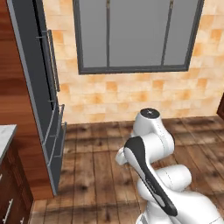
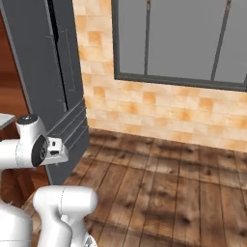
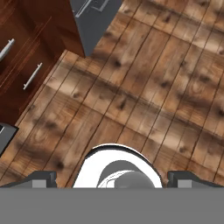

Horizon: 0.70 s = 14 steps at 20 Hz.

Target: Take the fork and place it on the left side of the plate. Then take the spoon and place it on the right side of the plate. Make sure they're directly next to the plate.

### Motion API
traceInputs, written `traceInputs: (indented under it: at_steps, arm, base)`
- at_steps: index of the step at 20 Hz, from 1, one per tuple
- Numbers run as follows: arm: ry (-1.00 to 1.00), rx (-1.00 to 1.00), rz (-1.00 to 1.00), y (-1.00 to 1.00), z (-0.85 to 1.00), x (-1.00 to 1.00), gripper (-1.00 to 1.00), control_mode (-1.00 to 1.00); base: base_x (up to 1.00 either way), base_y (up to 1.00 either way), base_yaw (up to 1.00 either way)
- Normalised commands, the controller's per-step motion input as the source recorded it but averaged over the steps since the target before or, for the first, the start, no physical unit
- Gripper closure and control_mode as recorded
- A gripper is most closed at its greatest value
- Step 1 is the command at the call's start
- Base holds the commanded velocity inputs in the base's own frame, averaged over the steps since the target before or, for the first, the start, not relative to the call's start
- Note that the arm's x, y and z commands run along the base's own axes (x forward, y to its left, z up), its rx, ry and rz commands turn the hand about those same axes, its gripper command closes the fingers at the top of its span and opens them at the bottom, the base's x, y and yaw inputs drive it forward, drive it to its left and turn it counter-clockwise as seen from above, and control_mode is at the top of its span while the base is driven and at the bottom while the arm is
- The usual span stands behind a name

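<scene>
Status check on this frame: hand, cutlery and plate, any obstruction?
Hand open, holding nothing, pointed down at bare wood floor. Fork, spoon, plate not sighted from here. Ahead: dark tall cabinet, brick wall with window. Nothing blocking the arm.

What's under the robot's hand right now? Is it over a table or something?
No table. Beneath the open fingers lies bare wooden plank floor, with dark wood drawers and the corner of a grey cabinet off to one side. The floor directly below is clear of the robot's own body.
</scene>
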Motion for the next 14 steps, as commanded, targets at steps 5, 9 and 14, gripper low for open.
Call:
traceInputs:
  at_steps: [5,9,14]
  arm:
    - [0.00,0.00,0.00,0.00,0.00,0.00,-1.00,1.00]
    - [0.00,0.00,0.00,0.00,0.00,0.00,-1.00,1.00]
    - [0.00,0.00,0.00,0.00,0.00,0.00,-1.00,1.00]
  base:
    - [0.56,0.07,0.57]
    - [0.54,0.07,0.58]
    - [0.41,0.06,0.68]
